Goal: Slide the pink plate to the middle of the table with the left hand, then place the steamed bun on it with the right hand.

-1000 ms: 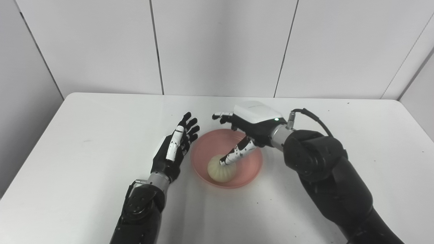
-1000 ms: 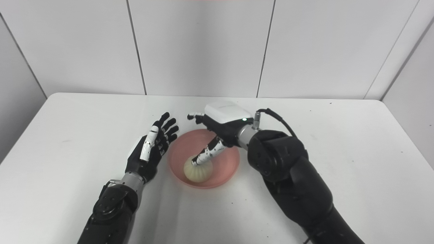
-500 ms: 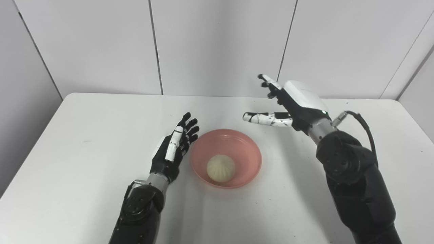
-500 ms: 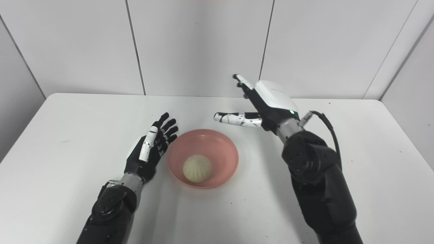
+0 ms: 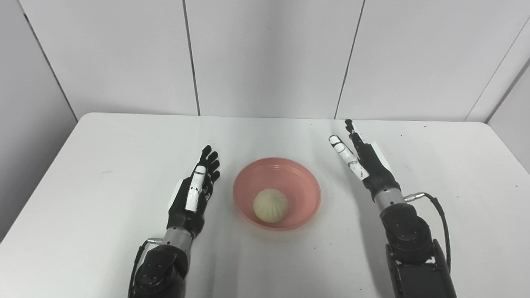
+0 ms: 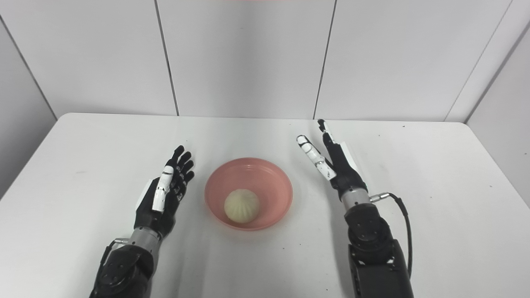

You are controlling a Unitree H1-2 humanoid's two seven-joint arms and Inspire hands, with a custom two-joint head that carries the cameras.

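The steamed bun (image 5: 270,205) sits in the pink plate (image 5: 304,186) mid-frame on the white table (image 5: 103,165); left hand (image 5: 192,194) and right hand (image 5: 366,163) (fingers spread, holding nothing) wait beside it.

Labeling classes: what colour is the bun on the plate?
Pale cream, off-white steamed bun with pleated folds on the pink plate; clearest in the left eye view.

Table (image 5: 103,165) bare around pink plate (image 5: 302,182); left hand (image 5: 192,194) and right hand (image 5: 366,165) flank it, both apart from its rim.
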